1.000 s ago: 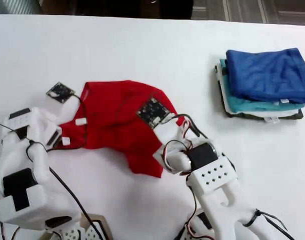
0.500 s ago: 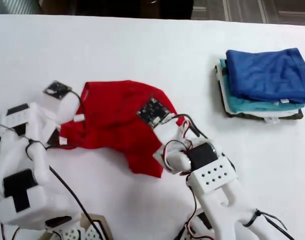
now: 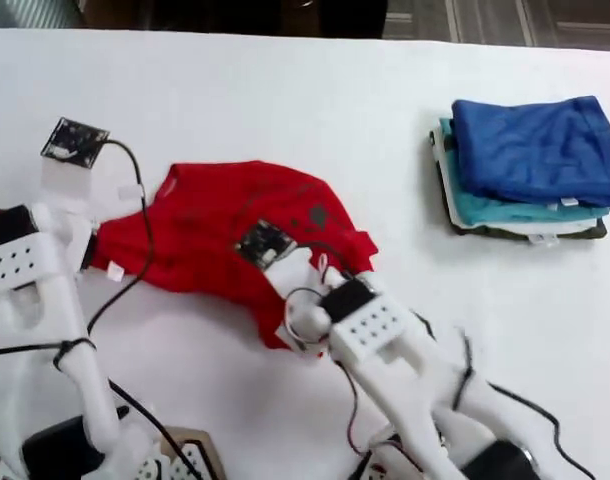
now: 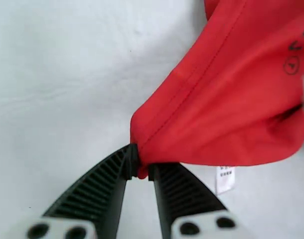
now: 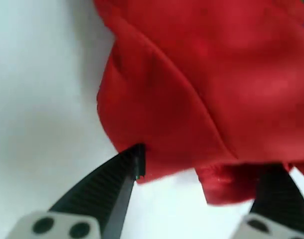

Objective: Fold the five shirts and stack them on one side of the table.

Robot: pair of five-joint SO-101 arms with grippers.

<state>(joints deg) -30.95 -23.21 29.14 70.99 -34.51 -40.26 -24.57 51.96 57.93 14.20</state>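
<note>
A red shirt [image 3: 225, 225] lies crumpled on the white table [image 3: 285, 90], left of centre. My left gripper [image 4: 140, 168] is shut on the shirt's left corner [image 3: 103, 250], where the cloth is drawn into a point. A white label [image 4: 224, 178] hangs just beside that grip. My right gripper [image 5: 207, 184] is open over the shirt's near edge [image 3: 285, 300], its fingers wide apart with red cloth [image 5: 202, 99] bunched between them. Four folded shirts [image 3: 530, 165] are stacked at the right side, blue on top, teal under it, a dark one at the bottom.
The right arm's body [image 3: 405, 370] stretches from the near edge towards the shirt. The left arm [image 3: 35, 330] stands at the near left with its cable [image 3: 135, 210] looping over the cloth. Bare tabletop lies behind the shirt and between it and the stack.
My left gripper has pulled the shirt's corner leftward, stretching the cloth. My right arm has swung left, from the shirt's right end to its near edge.
</note>
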